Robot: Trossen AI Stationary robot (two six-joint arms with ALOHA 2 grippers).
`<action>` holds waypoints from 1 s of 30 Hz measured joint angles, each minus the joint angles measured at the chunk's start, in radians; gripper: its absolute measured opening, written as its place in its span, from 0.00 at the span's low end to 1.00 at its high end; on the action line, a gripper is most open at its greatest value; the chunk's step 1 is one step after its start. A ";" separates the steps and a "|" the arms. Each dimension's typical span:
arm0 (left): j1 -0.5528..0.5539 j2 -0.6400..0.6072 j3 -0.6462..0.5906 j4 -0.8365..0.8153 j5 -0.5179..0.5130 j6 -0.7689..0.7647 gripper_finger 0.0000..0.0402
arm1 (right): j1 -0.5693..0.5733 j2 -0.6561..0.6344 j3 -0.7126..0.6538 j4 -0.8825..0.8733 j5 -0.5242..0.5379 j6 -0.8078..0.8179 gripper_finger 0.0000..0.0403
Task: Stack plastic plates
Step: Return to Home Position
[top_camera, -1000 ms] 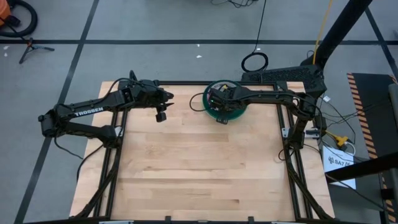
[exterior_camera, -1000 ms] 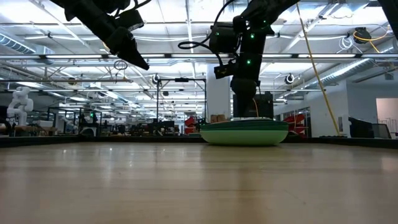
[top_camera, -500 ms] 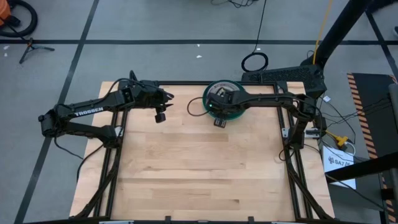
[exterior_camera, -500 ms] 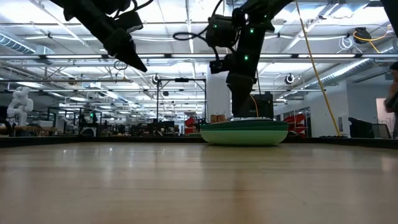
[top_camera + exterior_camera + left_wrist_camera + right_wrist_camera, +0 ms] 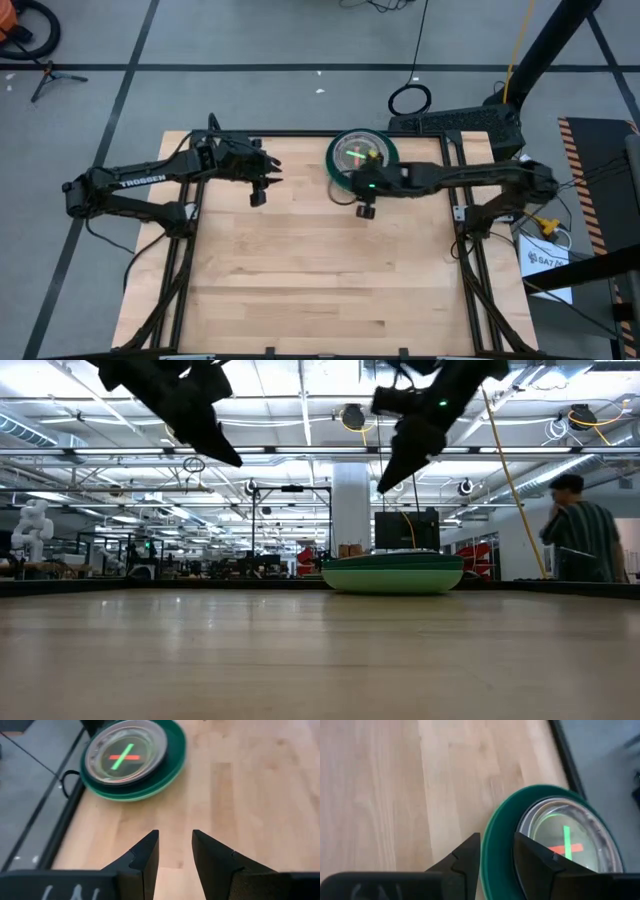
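One level stack of plastic plates (image 5: 361, 156), rims up; left gripper (image 5: 257, 195), right gripper (image 5: 366, 209) both slightly parted, empty.

Glossy plastic plates (image 5: 131, 762) — wooden table (image 5: 250, 785)

**What the views keep back**

In the high view the right arm (image 5: 450, 178) covers the near rim of the stack of plates (image 5: 358, 150). From table height only the stack's side shows, a dark green band over paler green, so the plates inside cannot be counted. The left wrist view cuts off part of its rim, and in the right wrist view the right gripper (image 5: 496, 839) stands before part of it. The left arm (image 5: 180, 400) and the right arm both run off the top of the low view. There a person (image 5: 585, 540) stands near the right edge, legs hidden behind the table (image 5: 300, 660).
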 joint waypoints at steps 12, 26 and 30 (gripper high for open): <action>-0.163 -0.158 -0.175 0.170 0.003 -0.174 0.31 | 0.006 -0.441 -0.437 0.289 -0.093 -0.042 0.28; -0.167 -0.711 -0.451 0.224 0.017 -0.112 0.31 | 0.007 -0.921 -0.713 0.365 -0.133 -0.042 0.28; -0.167 -0.909 -0.519 0.227 0.018 -0.118 0.31 | 0.007 -1.026 -0.755 0.364 -0.131 -0.046 0.28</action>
